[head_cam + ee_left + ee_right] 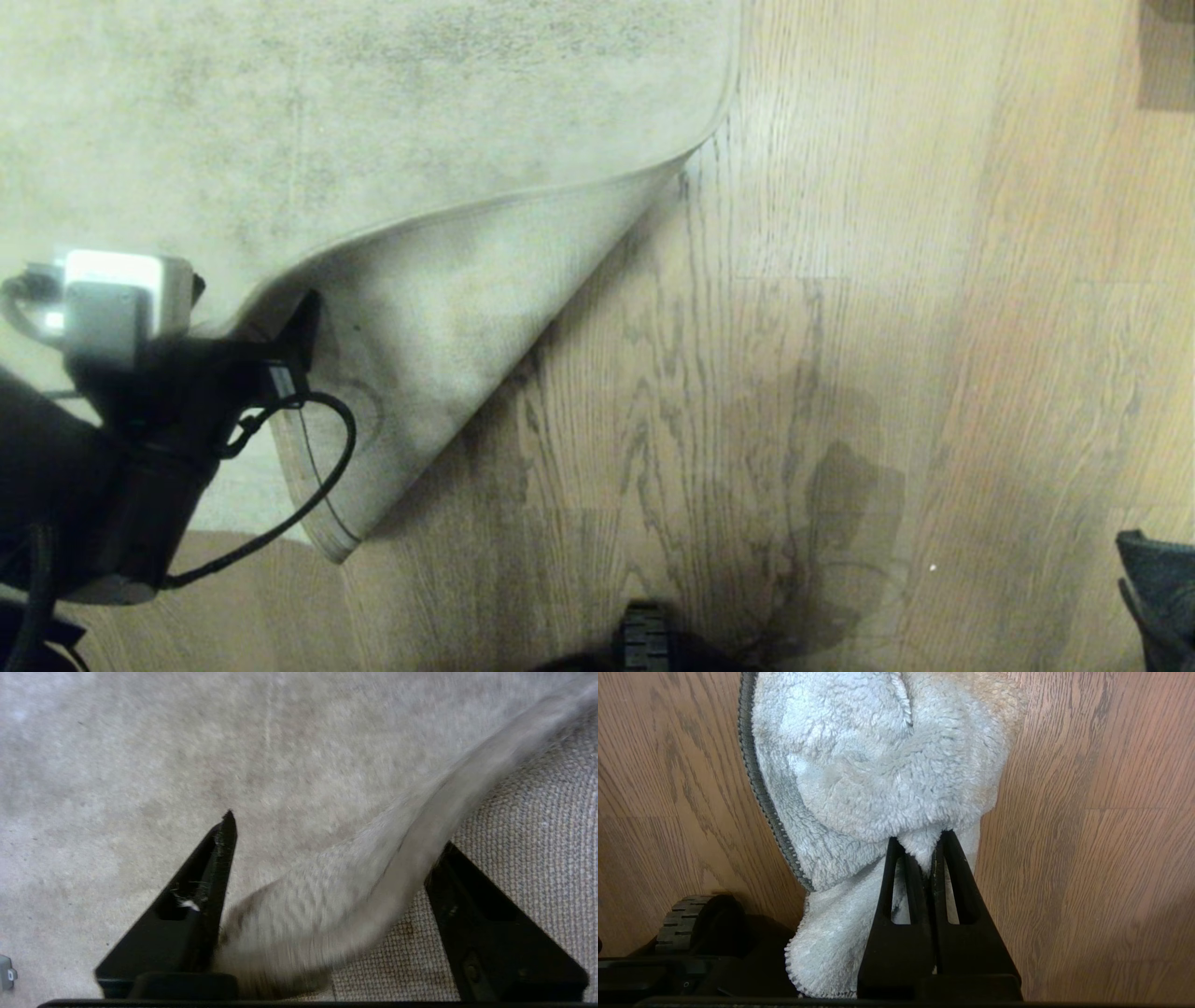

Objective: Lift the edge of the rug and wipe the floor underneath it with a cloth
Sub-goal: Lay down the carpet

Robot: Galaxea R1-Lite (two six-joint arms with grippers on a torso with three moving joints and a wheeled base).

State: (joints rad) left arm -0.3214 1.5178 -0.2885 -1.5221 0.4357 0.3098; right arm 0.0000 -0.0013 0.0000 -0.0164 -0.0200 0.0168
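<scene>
Nearest the head camera sits a black ribbed wheel of the robot's base, on the floor of oak-grain planks, well short of the rug. Just past the wheel in the right wrist view, the right pincer is closed tight on the cloth, a fluffy pale blue-white rag bunched above its tips and hanging over bare floor (a dark stitched hem runs down one side of it). Further out, the rug edge lies folded back, its corner turned over so the woven backing faces up and the planks beside the fold lie bare. At the left end of that fold is the left pincer, its jaws spread wide with one finger on the pile side and the other against the woven backing, the hem passing between them without being clamped. Beyond the fold, the mottled grey-beige pile of the rug lies flat on the floor
</scene>
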